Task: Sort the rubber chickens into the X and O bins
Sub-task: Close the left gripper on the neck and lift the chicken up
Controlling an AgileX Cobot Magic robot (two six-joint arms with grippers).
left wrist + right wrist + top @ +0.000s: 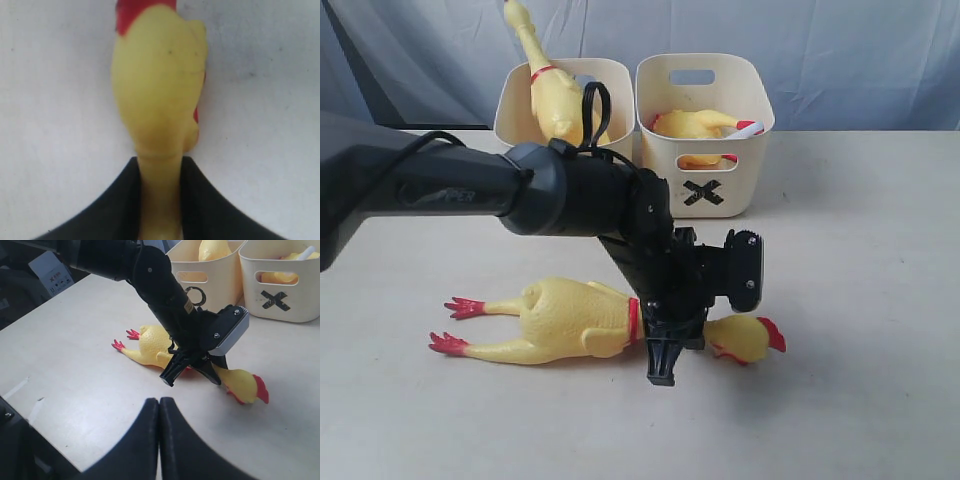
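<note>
A long yellow rubber chicken (570,318) with red feet lies flat on the pale table, its head (748,340) pointing right. My left gripper (672,348) reaches across and is shut on its neck. In the left wrist view both black fingers press the neck below the head (160,90). A second long chicken (555,95) stands in the left cream bin (515,120), whose mark is hidden behind the arm. The shorter chicken (695,123) with a white tube lies in the X bin (660,170). My right gripper (159,407) hangs shut and empty above the table, short of the lying chicken (150,342).
The left arm (570,190) stretches from the left edge across the front of the left bin. A blue-grey cloth (840,50) hangs behind the bins. In the right wrist view a printed card (50,270) stands beyond the table's edge, and bits of tape (15,387) mark the tabletop.
</note>
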